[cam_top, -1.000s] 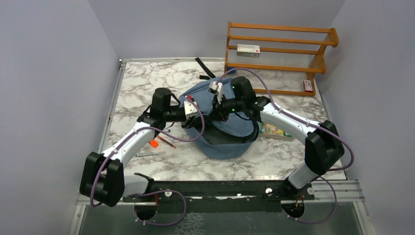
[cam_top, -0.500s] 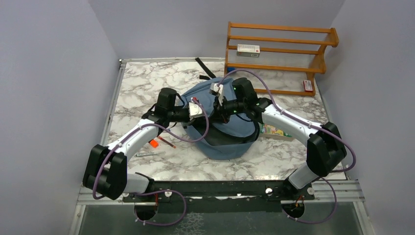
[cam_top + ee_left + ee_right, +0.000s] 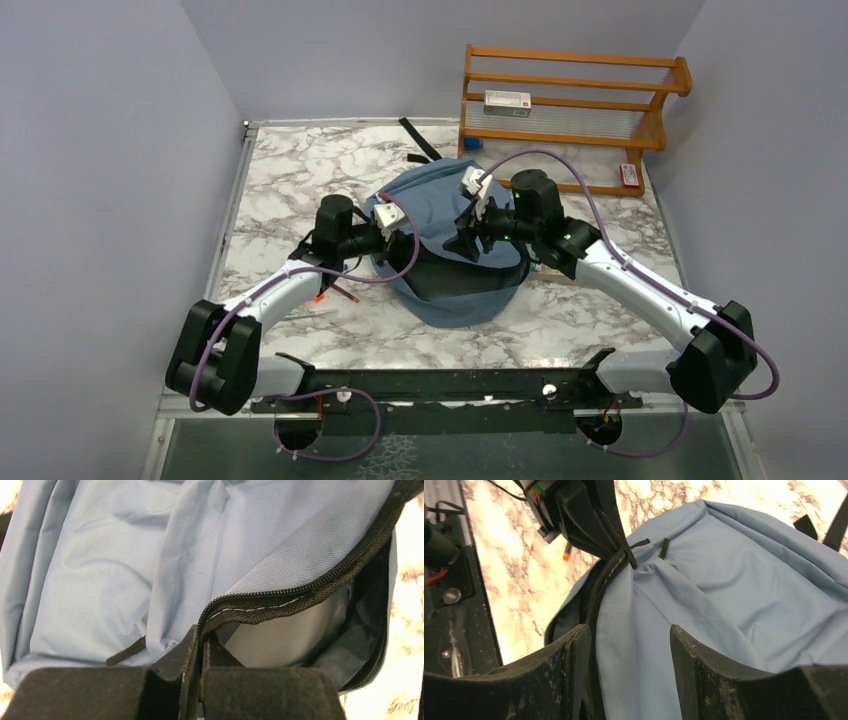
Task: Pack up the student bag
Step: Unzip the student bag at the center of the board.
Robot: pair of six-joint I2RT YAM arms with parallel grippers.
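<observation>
The student bag (image 3: pixel 432 200), dusty blue with dark zipper trim, lies mid-table with its mouth partly unzipped toward the arms. My left gripper (image 3: pixel 397 232) is at the bag's left side and is shut on the zipper edge (image 3: pixel 280 602); the trim is pinched between its fingertips (image 3: pixel 201 636). Pale lining shows inside the opening (image 3: pixel 285 640). My right gripper (image 3: pixel 470 240) hovers over the bag's right half, and in its own view its jaws (image 3: pixel 630 632) stand open with blue fabric (image 3: pixel 749 580) behind them and nothing between. That view also shows the left gripper (image 3: pixel 589 515) holding the zipper edge (image 3: pixel 606 575).
A wooden rack (image 3: pixel 570 110) stands at the back right with a small box (image 3: pixel 507 99) on a shelf and another (image 3: pixel 629 174) at its foot. A colourful book (image 3: pixel 560 268) lies by the bag's right side. Orange-tipped pens (image 3: pixel 318 293) lie to the left.
The left gripper has shut on the bag's zipper edge. The right gripper has opened, let go of the bag and drawn back to the right.
</observation>
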